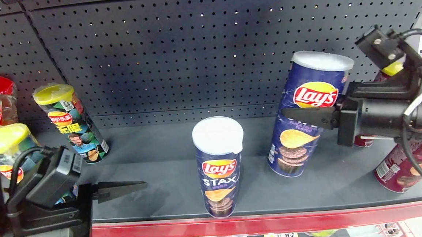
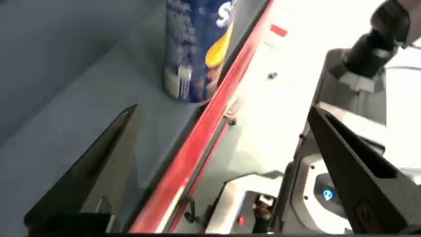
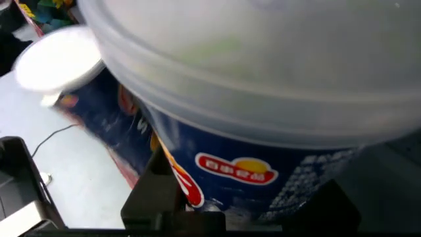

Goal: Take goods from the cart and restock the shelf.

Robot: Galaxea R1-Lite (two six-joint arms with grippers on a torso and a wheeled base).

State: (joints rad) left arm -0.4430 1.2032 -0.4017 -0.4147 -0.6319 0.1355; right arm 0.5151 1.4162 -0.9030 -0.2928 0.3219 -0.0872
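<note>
your right jaws are clamped around the tilted blue chip can (image 1: 297,150), its base above the shelf (image 1: 155,162), just right of an upright blue can (image 1: 219,165) at the front edge. your left jaws gape wide, empty, straddling that edge.

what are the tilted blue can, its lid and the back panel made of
The tilted blue can: probably printed cardboard, slightly glossy wrap. Its lid: likely translucent plastic, milky with a moulded rim. The back panel: seemingly dark painted metal, matte, with regular punched holes.
</note>
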